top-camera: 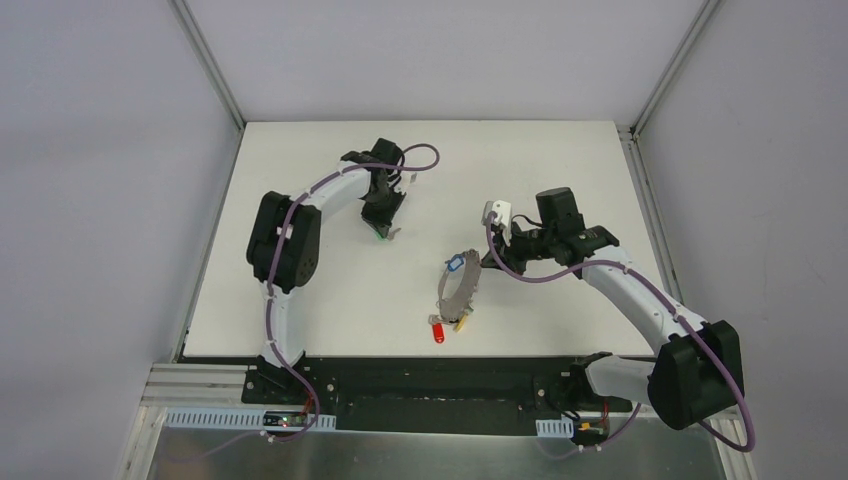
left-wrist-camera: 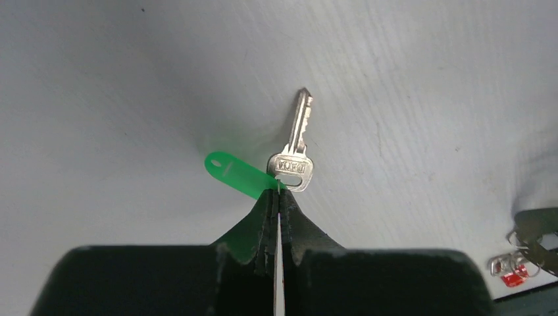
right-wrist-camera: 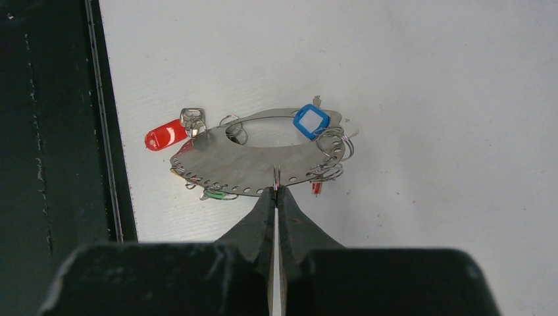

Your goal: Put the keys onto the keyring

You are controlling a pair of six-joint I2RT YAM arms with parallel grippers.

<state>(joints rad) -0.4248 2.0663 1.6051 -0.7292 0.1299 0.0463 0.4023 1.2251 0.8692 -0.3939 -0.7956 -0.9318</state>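
Observation:
My left gripper (left-wrist-camera: 278, 189) is shut on the small ring joining a silver key (left-wrist-camera: 293, 161) to its green tag (left-wrist-camera: 237, 174), low over the table; in the top view it is left of centre (top-camera: 383, 232). The keyring (right-wrist-camera: 250, 161) is a flat grey perforated metal oval. It carries a blue tag (right-wrist-camera: 310, 122), a red-tagged key (right-wrist-camera: 164, 137), a green tag (right-wrist-camera: 214, 194) and several small split rings. My right gripper (right-wrist-camera: 276, 189) is shut on a small ring at its near edge and holds the keyring (top-camera: 460, 285) tilted at table centre.
The black base strip (right-wrist-camera: 52, 131) runs along the table's near edge, close to the red tag (top-camera: 438, 333). A yellow tag (top-camera: 460, 323) hangs beside it. The keyring also shows at the far right of the left wrist view (left-wrist-camera: 536, 237).

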